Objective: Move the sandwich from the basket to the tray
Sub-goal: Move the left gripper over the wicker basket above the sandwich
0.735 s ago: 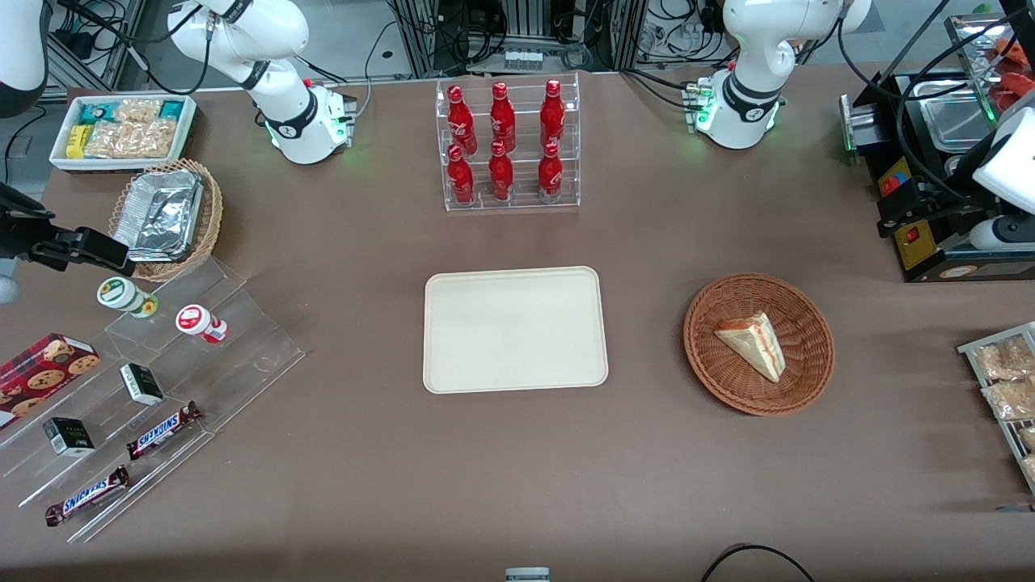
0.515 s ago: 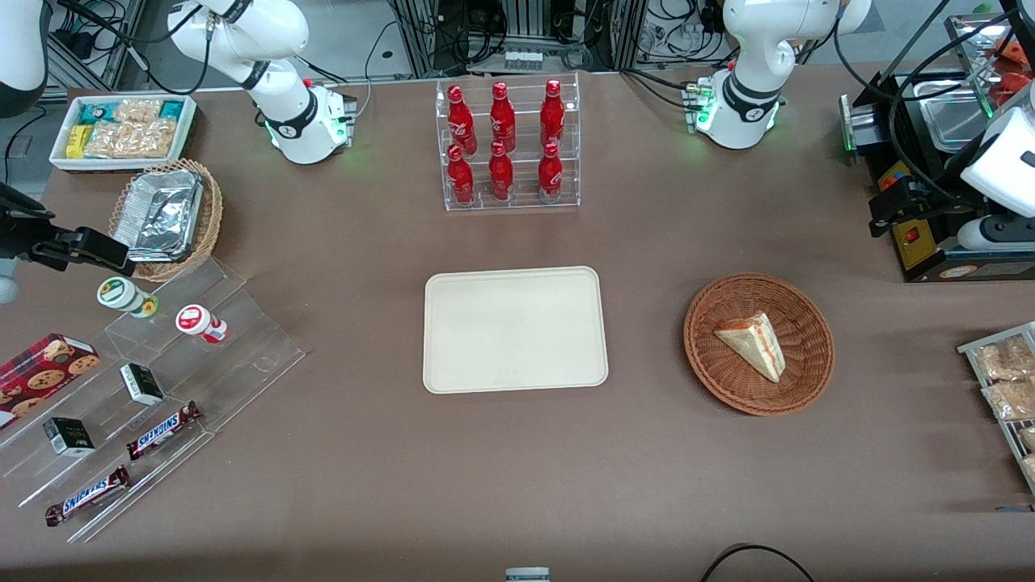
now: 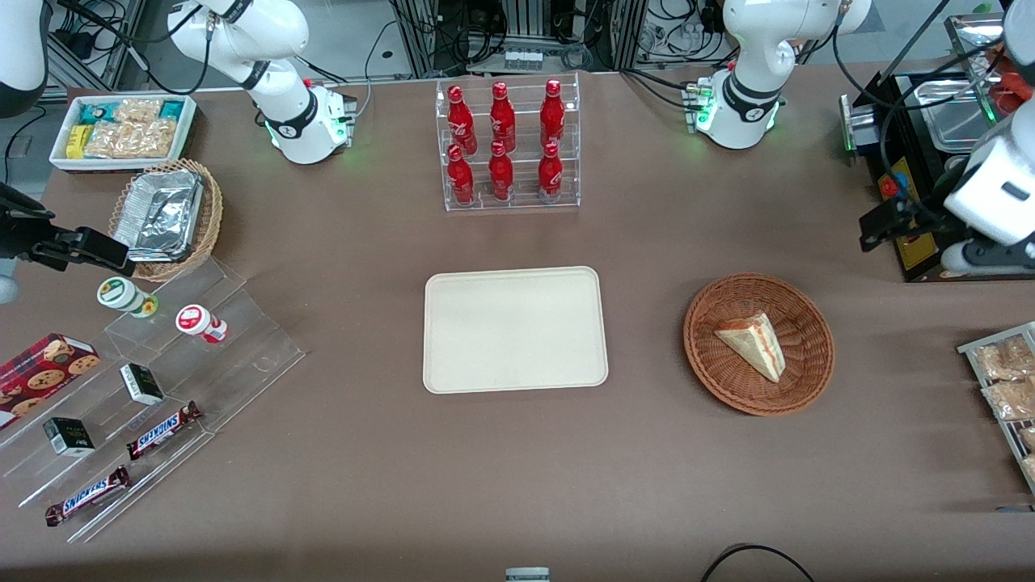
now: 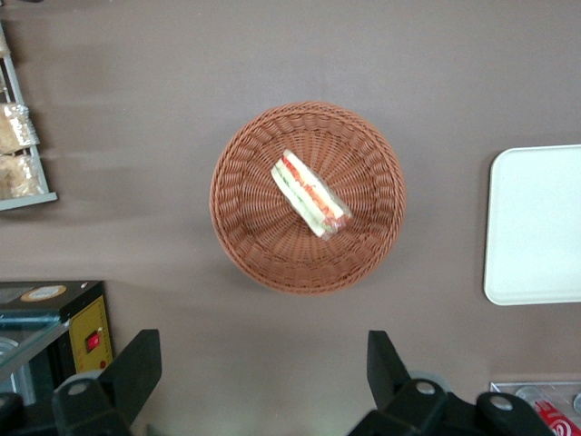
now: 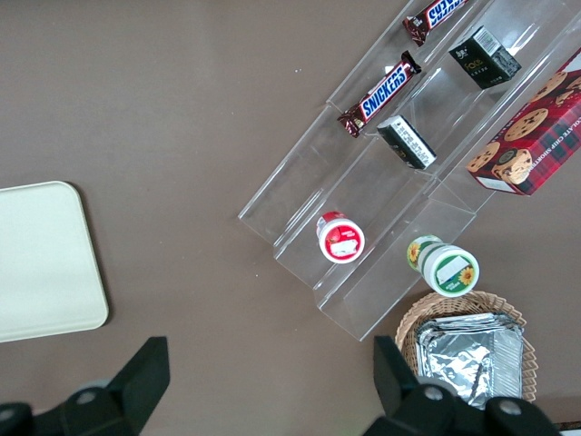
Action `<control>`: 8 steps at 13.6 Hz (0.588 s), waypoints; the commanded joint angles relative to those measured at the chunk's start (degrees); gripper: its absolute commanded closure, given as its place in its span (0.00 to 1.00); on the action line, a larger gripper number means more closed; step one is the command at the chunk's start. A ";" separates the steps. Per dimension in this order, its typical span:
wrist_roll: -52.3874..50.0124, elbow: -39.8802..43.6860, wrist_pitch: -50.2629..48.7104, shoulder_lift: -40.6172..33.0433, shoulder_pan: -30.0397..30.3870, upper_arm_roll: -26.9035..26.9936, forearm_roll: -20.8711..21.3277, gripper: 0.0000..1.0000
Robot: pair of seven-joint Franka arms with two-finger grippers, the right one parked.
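The sandwich [image 3: 754,345], a wrapped white-bread wedge with red, orange and green layers, lies in the round reddish-brown basket [image 3: 710,368]. The cream tray [image 3: 515,329] sits beside the basket, toward the parked arm's end, with nothing on it. My left gripper [image 3: 877,222] hangs high over the table edge by the black machine, farther from the front camera than the basket and apart from it. In the left wrist view the gripper [image 4: 261,363] is open with nothing between its dark fingers [image 4: 136,365]; the sandwich [image 4: 310,194], basket [image 4: 243,238] and tray [image 4: 536,227] all show.
A clear rack of red bottles [image 3: 507,145] stands farther back than the tray. A black machine [image 3: 930,202] and a rack of snack packets [image 3: 1003,380] sit at the working arm's end. A stepped acrylic stand [image 3: 202,356] and a tan foil-filled basket [image 3: 209,212] are at the parked arm's end.
My left gripper has shifted a little toward the basket and the parked arm's end. Sandwich, basket and tray have not moved.
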 commanded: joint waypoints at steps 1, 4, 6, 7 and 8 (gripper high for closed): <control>0.32 -0.42 3.78 3.65 -0.16 -0.01 -0.52 0.00; 0.24 -5.51 11.06 4.54 -0.78 -0.01 -0.26 0.00; 0.15 -10.25 16.42 4.36 -0.87 -0.01 -0.08 0.00; 0.15 -12.62 19.23 4.19 -0.95 -0.01 -0.08 0.00; -0.46 -14.56 21.44 4.10 -0.96 -0.01 -0.08 0.00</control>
